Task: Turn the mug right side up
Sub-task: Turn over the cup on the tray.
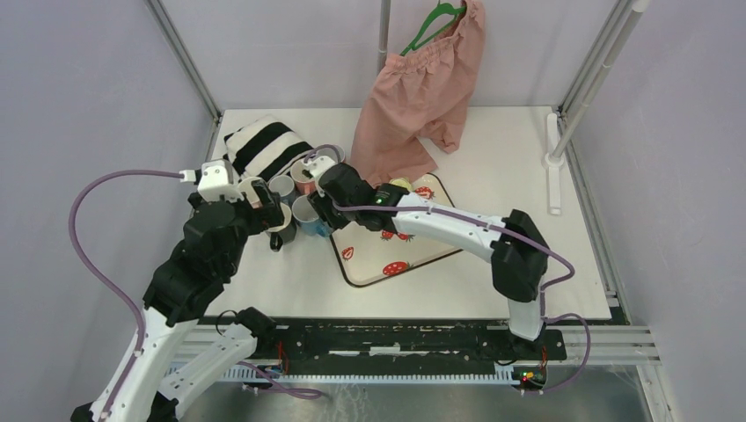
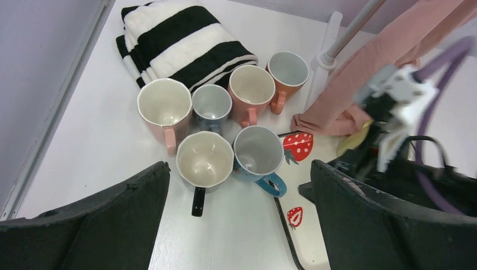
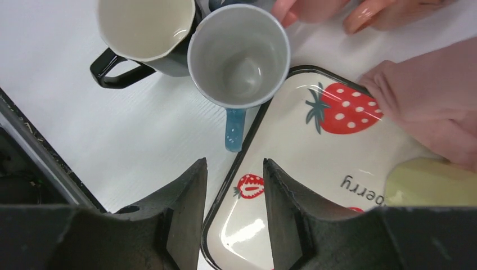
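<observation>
The blue mug (image 3: 239, 53) stands upright with its mouth up, on the table at the left edge of the strawberry tray (image 3: 337, 169). Its handle points toward my right gripper (image 3: 234, 163). That gripper hovers just behind the handle, over the tray's rim, open with nothing between its fingers. In the left wrist view the same blue mug (image 2: 259, 152) sits beside a cream mug with a black handle (image 2: 204, 159). My left gripper (image 2: 239, 166) is wide open above and in front of both, holding nothing.
Several more upright mugs (image 2: 250, 87) cluster behind, against a folded black-and-white striped towel (image 2: 180, 39). Pink shorts (image 1: 422, 97) hang from a green hanger and drape onto the tray's far corner. A pale yellow object (image 3: 433, 183) lies on the tray.
</observation>
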